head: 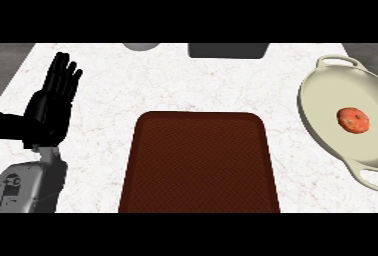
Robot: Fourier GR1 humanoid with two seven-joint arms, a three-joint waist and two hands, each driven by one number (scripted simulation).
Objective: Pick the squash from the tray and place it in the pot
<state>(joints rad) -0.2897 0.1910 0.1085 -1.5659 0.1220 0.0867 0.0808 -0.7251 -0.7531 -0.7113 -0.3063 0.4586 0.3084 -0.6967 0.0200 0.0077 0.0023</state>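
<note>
A small orange-red squash (353, 120) lies inside the cream pot (319, 95) at the right edge of the counter. The dark brown tray (199, 165) sits in the middle with nothing on it. My left hand (52, 102) stands at the far left, fingers straight and pointing up, well away from the tray and the pot. It holds nothing. My right hand does not show anywhere in the head view.
A grey round object (141, 46) and a dark grey box-like object (227, 50) sit at the counter's far edge. White marbled counter (111, 90) lies between the left hand and the tray.
</note>
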